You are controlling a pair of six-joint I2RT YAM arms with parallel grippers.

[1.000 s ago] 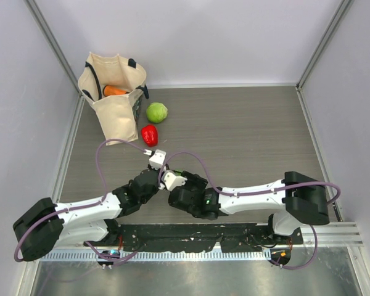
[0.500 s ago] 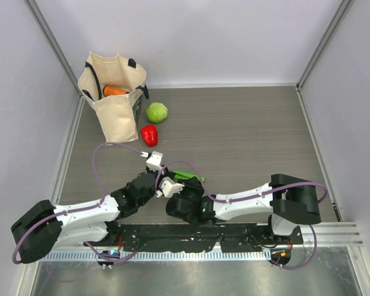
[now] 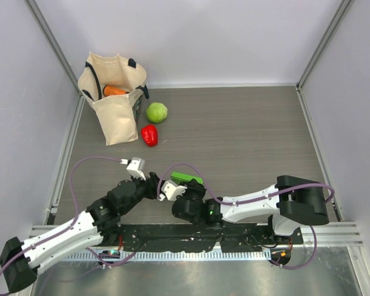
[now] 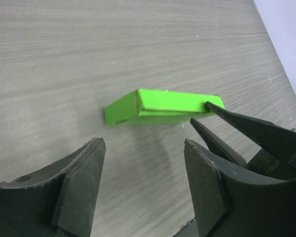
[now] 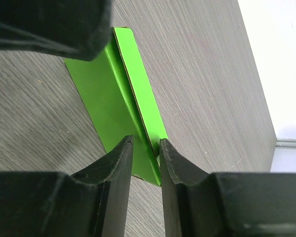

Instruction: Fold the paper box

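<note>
The right gripper [image 5: 145, 148] pinches the paper box [image 5: 101, 94] at lower centre, seemingly to press its crease, while the left gripper [image 4: 143, 148] stands spread nearby.

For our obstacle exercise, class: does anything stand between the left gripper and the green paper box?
Nothing visible does. Only bare table lies between the open left gripper and the paper box; the right gripper pinches one end, off to the side.

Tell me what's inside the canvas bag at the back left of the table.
An orange carrot shows in the open mouth of the canvas bag. Anything deeper is hidden by its cloth sides.
</note>
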